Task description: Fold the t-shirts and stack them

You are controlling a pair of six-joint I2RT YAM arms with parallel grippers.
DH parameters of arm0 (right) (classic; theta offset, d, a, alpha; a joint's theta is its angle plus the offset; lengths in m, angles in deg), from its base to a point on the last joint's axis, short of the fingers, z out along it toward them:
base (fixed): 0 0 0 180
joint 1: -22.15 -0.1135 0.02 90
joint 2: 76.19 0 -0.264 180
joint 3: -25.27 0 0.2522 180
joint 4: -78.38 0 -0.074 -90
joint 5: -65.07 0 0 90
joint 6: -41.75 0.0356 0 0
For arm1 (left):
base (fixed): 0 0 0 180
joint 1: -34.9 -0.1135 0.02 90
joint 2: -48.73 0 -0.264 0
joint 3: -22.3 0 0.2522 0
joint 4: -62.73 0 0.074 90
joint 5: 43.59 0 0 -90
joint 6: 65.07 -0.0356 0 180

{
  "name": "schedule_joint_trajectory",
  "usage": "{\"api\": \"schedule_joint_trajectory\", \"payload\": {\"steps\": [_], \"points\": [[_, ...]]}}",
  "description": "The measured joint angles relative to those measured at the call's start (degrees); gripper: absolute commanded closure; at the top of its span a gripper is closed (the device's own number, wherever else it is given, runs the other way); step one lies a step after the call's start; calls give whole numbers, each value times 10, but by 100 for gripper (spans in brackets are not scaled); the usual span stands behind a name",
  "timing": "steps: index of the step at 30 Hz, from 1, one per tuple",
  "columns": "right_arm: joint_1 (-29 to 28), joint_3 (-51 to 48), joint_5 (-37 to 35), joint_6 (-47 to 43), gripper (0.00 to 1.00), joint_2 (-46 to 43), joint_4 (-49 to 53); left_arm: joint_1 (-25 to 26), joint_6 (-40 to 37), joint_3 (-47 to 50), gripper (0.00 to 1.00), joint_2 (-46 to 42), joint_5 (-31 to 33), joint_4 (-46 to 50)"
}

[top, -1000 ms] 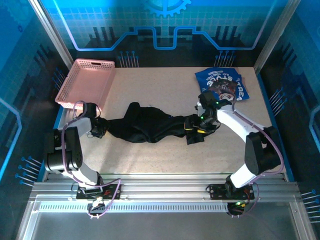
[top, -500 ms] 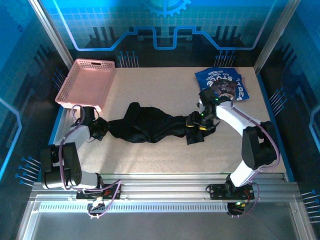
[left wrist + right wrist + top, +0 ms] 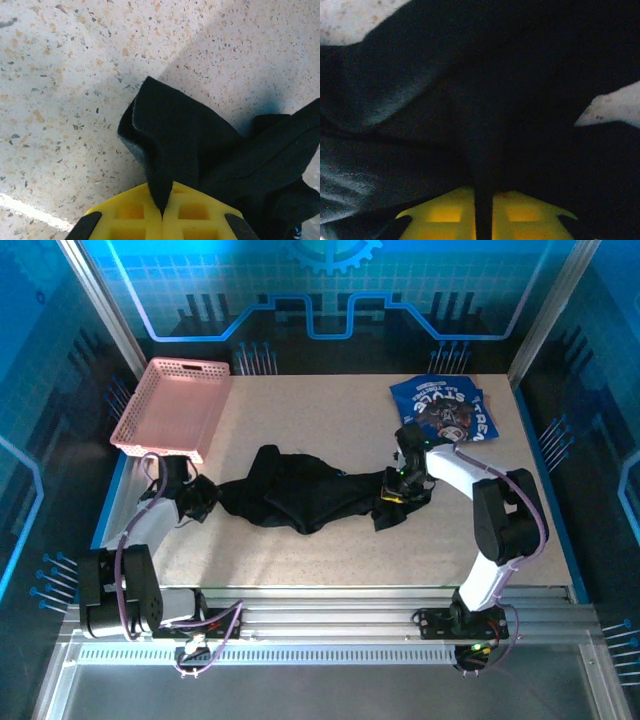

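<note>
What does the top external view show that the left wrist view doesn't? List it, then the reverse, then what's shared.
Top external adds the pink basket, the blue t-shirt, and the right gripper at one end of the black t-shirt. Left wrist adds close detail: yellow pads pinching a pointed fold of cloth. Shared: the black t-shirt, the left gripper holding it, the speckled table.

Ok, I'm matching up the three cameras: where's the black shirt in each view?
Top external: black shirt strung across mid-table between the left end effector and right end effector.
Left wrist: centre to right edge, a fold pinched at bottom.
Right wrist: spans the width, pinched at bottom centre.
Shared landmark: speckled tabletop.
</note>
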Motion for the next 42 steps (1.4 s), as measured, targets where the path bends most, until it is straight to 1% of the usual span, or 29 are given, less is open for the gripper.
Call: {"api": "schedule_joint_trajectory", "payload": {"steps": [4,8,12,15,18,23,26,28,30,32,34,35,36,38,40,41,42], "points": [[3,33,-14,-5,98,-47,17,0,-1,-10,100,-20,-2,23],[12,129,-20,-35,99,-106,42,0,-3,-58,100,-38,-6,50],[50,199,-13,-62,100,-135,59,0,-3,-120,100,-47,-6,67],[95,241,0,-83,99,-130,80,0,-4,-185,100,-44,-6,80],[132,310,13,-107,99,-100,105,0,-13,-270,100,-27,-6,89],[153,451,38,-145,95,-43,117,-1,-17,-416,100,21,-14,87],[153,482,47,-163,94,-42,111,-3,-17,-451,100,34,-23,73],[153,461,54,-171,93,-59,100,-4,-16,-449,100,33,-30,68],[154,389,58,-175,92,-99,81,-4,-16,-422,100,25,-36,56],[154,272,61,-173,85,-160,56,-4,-16,-360,100,2,-41,49],[154,146,60,-166,81,-223,43,-3,-14,-275,100,-31,-43,45],[154,89,55,-160,75,-249,40,-1,-12,-228,100,-48,-44,46],[155,38,51,-155,65,-270,40,2,-11,-186,100,-62,-46,47],[159,-56,44,-139,55,-302,42,15,-6,-94,100,-88,-47,48],[171,-121,36,-121,43,-313,52,30,3,-25,100,-104,-47,56],[180,-142,35,-114,38,-316,57,38,4,5,100,-112,-46,61],[186,-150,35,-106,36,-318,62,44,6,21,100,-116,-46,65]]}}
